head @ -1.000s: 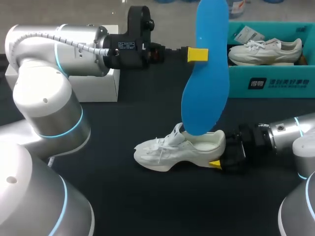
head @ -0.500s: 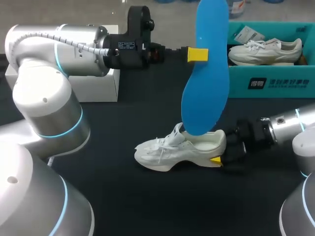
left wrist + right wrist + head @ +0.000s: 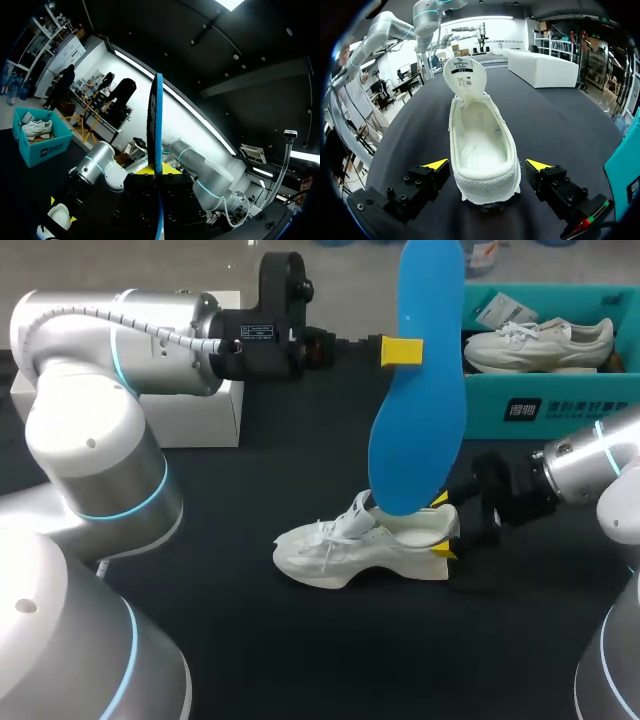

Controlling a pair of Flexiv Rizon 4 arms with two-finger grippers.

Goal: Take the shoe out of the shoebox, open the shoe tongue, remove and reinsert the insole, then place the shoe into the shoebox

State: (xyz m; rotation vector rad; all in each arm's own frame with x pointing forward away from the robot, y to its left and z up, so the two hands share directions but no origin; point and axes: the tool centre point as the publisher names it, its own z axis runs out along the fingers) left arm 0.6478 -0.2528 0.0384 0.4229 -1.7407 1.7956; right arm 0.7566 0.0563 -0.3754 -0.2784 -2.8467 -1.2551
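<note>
Setting: robotics lab, manipulation test station.

Evidence:
- Two silver jointed robot arms work over one matte black tabletop (image 3: 300, 650). These are the left arm (image 3: 95, 450) and the right arm (image 3: 585, 465), each with glowing blue rings at the joints.
- A grey ribbed cable (image 3: 150, 332) runs along the left arm's upper housing.
- The props are few and laid out like test pieces: a teal cardboard shoebox (image 3: 490, 410), a white lace-up sneaker (image 3: 350, 545), a flat blue insole (image 3: 420, 390) and a plain white box (image 3: 205, 420).
</note>
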